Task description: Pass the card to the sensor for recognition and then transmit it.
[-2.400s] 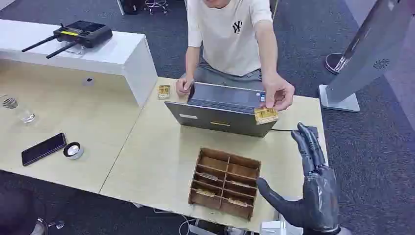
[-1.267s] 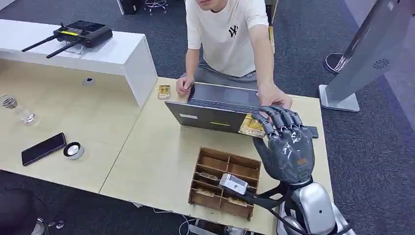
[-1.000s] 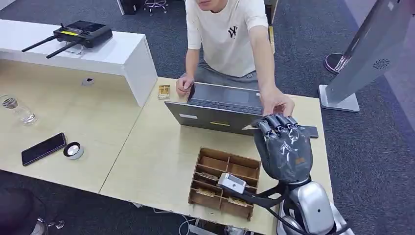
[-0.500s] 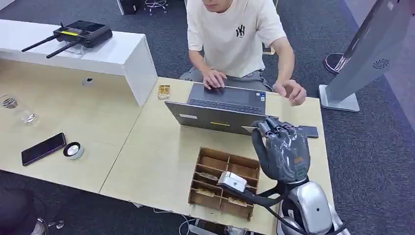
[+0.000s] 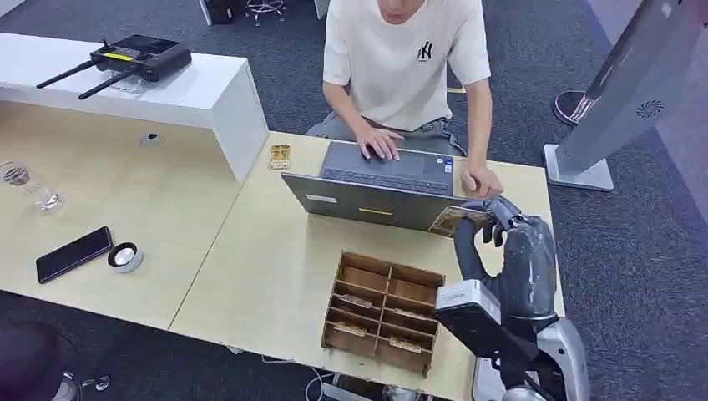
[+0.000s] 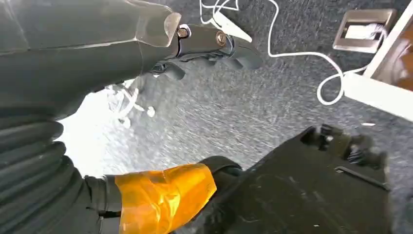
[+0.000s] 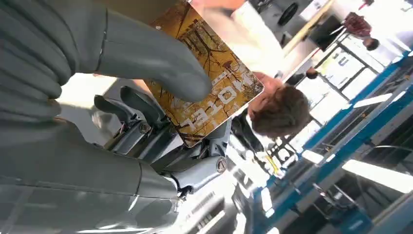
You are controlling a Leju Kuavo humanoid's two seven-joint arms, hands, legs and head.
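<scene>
right hand (image 5: 511, 251): dark grey glossy shell, darker jointed fingers, thick grey thumb (image 7: 146, 58).
right forearm (image 5: 563, 355): silver casing, black bracket, small white-grey box beside the wooden tray (image 5: 386, 311).
left hand (image 6: 160, 44): grey ribbed cover, dark fingers, brass-coloured screws at the knuckles.
left thumb (image 6: 165, 195): wrapped in orange tape.

Dark grey carpet floor (image 5: 209, 58) surrounds a pale wooden table (image 5: 267, 251); a white raised counter (image 5: 213, 96) adjoins, seemingly under overhead lighting.
</scene>
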